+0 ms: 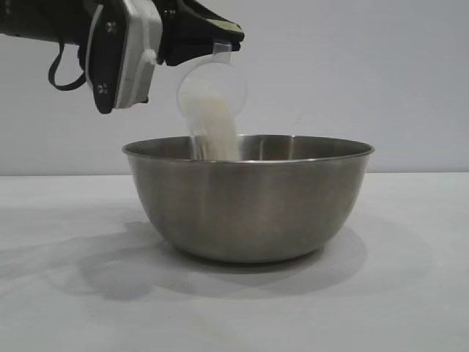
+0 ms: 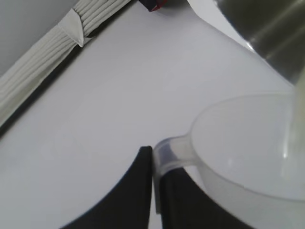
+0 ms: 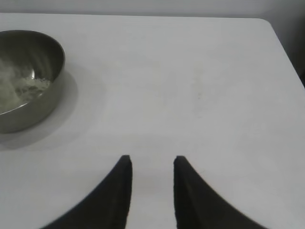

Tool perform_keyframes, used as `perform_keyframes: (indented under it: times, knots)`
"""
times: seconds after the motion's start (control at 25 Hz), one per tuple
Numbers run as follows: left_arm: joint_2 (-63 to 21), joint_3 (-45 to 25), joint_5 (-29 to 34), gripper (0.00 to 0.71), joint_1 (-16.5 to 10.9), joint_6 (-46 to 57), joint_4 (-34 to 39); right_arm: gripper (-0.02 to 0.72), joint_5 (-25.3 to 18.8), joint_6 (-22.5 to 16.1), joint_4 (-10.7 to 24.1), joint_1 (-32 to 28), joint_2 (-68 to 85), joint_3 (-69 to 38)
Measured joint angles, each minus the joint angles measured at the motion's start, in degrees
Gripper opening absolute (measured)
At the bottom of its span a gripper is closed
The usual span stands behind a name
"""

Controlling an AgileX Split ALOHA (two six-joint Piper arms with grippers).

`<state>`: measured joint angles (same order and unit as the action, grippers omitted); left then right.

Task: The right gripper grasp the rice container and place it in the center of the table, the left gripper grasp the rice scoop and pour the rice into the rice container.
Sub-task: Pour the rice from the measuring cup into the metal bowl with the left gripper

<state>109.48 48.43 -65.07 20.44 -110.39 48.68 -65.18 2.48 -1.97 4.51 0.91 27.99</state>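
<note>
My left hand (image 1: pixel 209 40) tips the translucent rice scoop (image 1: pixel 212 88) above the steel rice container (image 1: pixel 249 198) on the worktop (image 1: pixel 66 293); cream rice (image 1: pixel 216 136) streams in.

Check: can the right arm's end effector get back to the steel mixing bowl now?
Probably yes. The right end effector is open over bare white table, nothing before the round steel bowl. The tilted translucent plastic scoop hangs overhead.

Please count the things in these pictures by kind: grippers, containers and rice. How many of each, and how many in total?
Grippers: 2, the left gripper and the right gripper
Containers: 2, the rice scoop and the rice container
Rice: 1 stream of rice
Total: 5
</note>
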Motion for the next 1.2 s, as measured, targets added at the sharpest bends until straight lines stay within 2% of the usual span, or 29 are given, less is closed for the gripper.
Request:
perform_keyframes:
  times: [0.36,1.2]
  knots:
    - [0.0,0.0,0.0,0.0,1.7,-10.0,2.5,0.219,0.0,0.0,0.0,0.0,0.0,0.0]
    - [0.0,2.5,-0.1,0.0,2.2,-10.5,4.9,0.219,0.0,0.0,0.0,0.0,0.0,0.0]
